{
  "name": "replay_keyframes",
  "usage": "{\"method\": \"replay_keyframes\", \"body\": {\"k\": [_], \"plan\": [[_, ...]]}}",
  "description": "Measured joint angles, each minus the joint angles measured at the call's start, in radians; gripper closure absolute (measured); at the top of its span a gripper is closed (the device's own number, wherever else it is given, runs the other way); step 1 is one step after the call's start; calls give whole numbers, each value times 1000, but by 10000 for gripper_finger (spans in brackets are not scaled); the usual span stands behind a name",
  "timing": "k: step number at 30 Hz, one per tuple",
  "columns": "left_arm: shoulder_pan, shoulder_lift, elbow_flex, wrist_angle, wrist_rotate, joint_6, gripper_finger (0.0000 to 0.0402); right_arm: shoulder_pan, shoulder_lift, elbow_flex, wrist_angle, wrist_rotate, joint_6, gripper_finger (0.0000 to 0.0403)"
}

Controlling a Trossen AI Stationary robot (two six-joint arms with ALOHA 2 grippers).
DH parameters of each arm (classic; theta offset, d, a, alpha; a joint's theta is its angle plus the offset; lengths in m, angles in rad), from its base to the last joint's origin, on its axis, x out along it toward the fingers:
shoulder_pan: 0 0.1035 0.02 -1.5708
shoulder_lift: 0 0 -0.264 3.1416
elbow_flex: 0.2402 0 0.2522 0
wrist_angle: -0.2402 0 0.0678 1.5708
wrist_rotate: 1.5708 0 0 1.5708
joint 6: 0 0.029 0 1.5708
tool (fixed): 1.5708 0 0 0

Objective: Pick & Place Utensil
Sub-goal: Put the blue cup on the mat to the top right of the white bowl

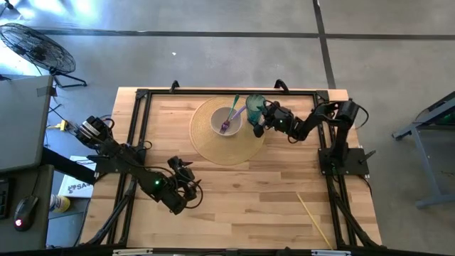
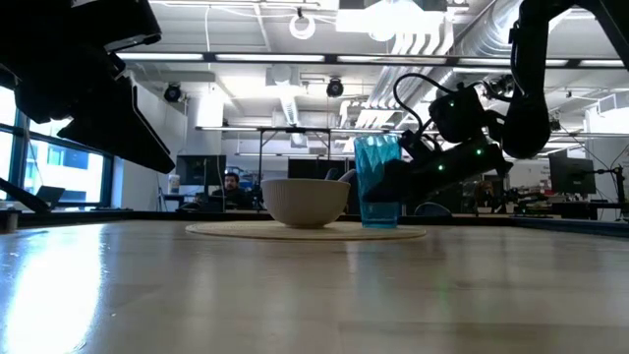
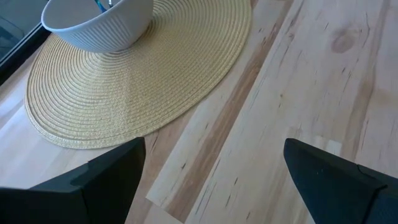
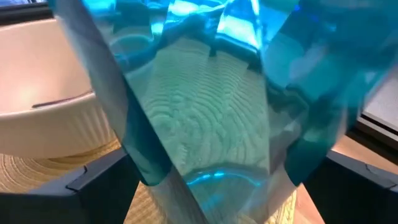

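A white ribbed bowl (image 1: 227,121) (image 2: 305,203) (image 3: 99,28) (image 4: 43,118) sits on a round woven placemat (image 1: 213,146) (image 3: 137,81). In the bowl lie a purple fork (image 1: 226,126) and a green-handled utensil (image 1: 235,105), whose handle leans on the far rim. A teal faceted plastic cup (image 1: 254,107) (image 2: 378,182) (image 4: 205,106) stands upright on the mat to the bowl's right. My right gripper (image 1: 260,122) (image 4: 227,180) is at the cup, one finger on each side of it. My left gripper (image 1: 182,192) (image 3: 214,180) hangs open over bare wood near the table's near-left part, touching nothing. My right gripper has the teal cup's lower wall (image 4: 149,168) between its two fingers (image 4: 99,183), one on each side, coming level from the table's right. The cup is upright with its base (image 2: 379,222) on the placemat.
A thin yellow stick (image 1: 313,217) lies on the wood at the near right. A black frame (image 1: 142,96) runs round the table's edges. Bare wood stretches between the mat and the near edge. A person sits in the room beyond the table (image 2: 231,187).
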Motion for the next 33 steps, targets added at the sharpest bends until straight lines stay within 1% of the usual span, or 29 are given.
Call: {"method": "replay_keyframes", "body": {"k": [4, 9, 12, 15, 21, 25, 30, 33], "plan": [[0, 0, 0, 0, 2, 0, 24, -7, -29, 0, -60, -3, 0, 5], [0, 0, 0, 1, 6, 0, 24, -7, -126, 0, -263, 12, -11, 4], [0, 0, 0, 2, 7, 0, 24, -6, -176, 0, -337, 24, -23, 3], [0, 0, 0, 5, 8, 0, 24, -6, -200, 0, -394, 49, -32, 4], [0, 0, 0, 7, 17, 0, 24, -6, -204, 0, -413, 152, -45, 4], [0, 0, 0, 7, 17, 0, 24, -6, -204, 0, -413, 179, -44, 3], [0, 0, 0, 7, 23, -8, 24, -7, -204, 0, -413, 232, 2, 5], [0, 0, 0, 7, 23, -8, 24, -6, -204, 0, -415, 229, 18, 4]]}}
